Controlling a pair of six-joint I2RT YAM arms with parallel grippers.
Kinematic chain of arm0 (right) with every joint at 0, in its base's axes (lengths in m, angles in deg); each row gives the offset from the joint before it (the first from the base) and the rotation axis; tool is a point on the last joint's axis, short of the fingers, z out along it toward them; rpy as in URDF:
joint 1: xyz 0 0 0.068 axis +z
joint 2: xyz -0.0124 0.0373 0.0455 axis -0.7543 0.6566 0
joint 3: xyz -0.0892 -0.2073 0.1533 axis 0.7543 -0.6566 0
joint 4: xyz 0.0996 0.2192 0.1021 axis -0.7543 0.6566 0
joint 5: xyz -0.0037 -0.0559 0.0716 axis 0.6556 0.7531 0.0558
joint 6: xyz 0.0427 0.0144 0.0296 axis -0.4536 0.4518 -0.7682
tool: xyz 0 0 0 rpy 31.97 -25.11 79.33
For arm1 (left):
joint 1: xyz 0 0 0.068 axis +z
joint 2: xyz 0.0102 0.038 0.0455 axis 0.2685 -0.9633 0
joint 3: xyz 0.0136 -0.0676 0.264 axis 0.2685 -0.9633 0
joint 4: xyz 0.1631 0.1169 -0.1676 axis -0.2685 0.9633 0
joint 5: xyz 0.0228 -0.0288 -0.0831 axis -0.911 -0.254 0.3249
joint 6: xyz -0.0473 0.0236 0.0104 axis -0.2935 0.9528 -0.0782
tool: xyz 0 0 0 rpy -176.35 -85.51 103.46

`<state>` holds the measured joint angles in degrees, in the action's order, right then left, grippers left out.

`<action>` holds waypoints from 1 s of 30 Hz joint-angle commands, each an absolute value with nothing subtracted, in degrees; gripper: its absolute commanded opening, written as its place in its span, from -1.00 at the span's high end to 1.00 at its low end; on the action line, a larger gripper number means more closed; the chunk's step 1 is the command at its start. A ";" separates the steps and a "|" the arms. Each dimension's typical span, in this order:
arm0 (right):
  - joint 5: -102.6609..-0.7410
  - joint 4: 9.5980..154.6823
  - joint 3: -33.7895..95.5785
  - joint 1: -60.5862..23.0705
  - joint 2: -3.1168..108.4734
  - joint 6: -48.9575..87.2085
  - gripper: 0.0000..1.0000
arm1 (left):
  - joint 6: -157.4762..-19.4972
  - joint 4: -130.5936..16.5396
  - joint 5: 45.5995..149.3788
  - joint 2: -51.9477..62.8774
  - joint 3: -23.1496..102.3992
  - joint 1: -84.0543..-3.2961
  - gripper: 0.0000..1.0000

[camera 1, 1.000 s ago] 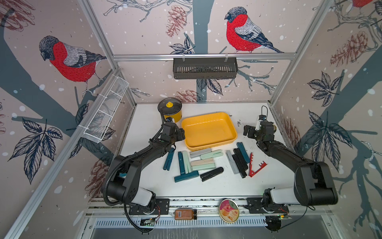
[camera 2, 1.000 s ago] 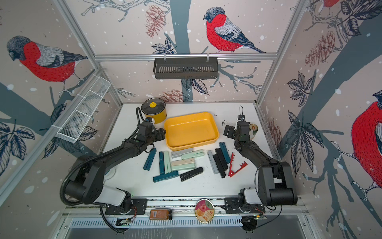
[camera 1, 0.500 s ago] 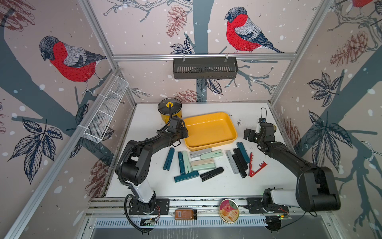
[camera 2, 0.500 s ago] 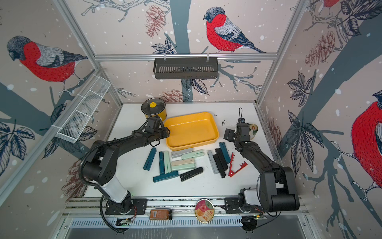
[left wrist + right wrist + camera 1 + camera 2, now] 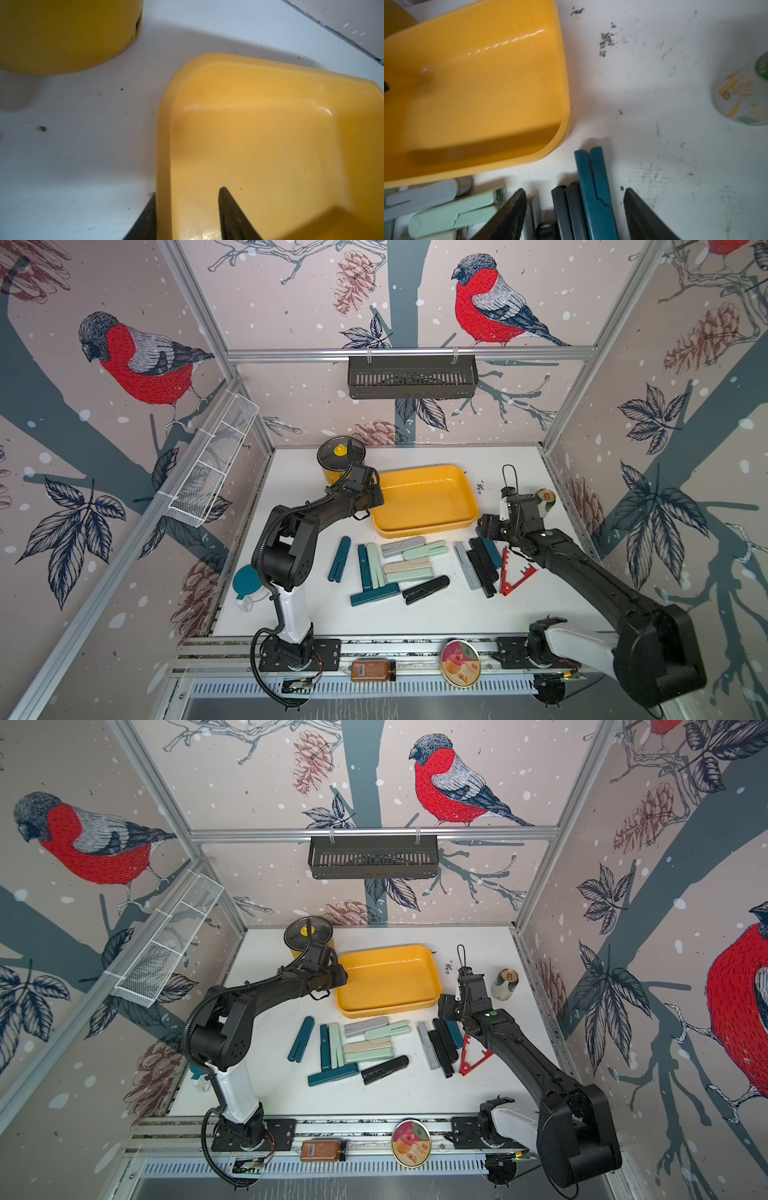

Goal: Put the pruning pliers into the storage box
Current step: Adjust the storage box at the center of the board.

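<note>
My left gripper (image 5: 188,191) straddles the storage box (image 5: 164,124) rim, jaws apart; right gripper (image 5: 574,189) gapes over teal pruning pliers (image 5: 593,176); can (image 5: 741,93) label unreadable.

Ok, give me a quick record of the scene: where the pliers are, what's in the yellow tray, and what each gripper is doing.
pruning pliers: all on the table in front of the storage box, none inside
storage box contents: empty
left gripper: astride the box's left-hand wall, one finger inside, one outside; grip unclear
right gripper: open, holding nothing, above the teal plier at the right of the group
</note>
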<state>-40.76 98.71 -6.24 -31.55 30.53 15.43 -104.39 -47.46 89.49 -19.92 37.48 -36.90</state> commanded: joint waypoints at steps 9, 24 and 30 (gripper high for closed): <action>-39.14 106.51 -8.96 -20.92 28.47 6.91 -0.26 | -101.40 -43.70 88.63 -25.11 47.03 -35.86 0.09; -38.34 107.51 -9.39 -14.48 31.62 4.09 -0.12 | -101.72 -51.87 90.12 -17.18 41.55 -35.26 -0.61; -38.23 107.66 -10.18 -12.93 32.84 2.96 -0.09 | -101.56 -55.67 88.37 -10.23 35.80 -35.33 -0.84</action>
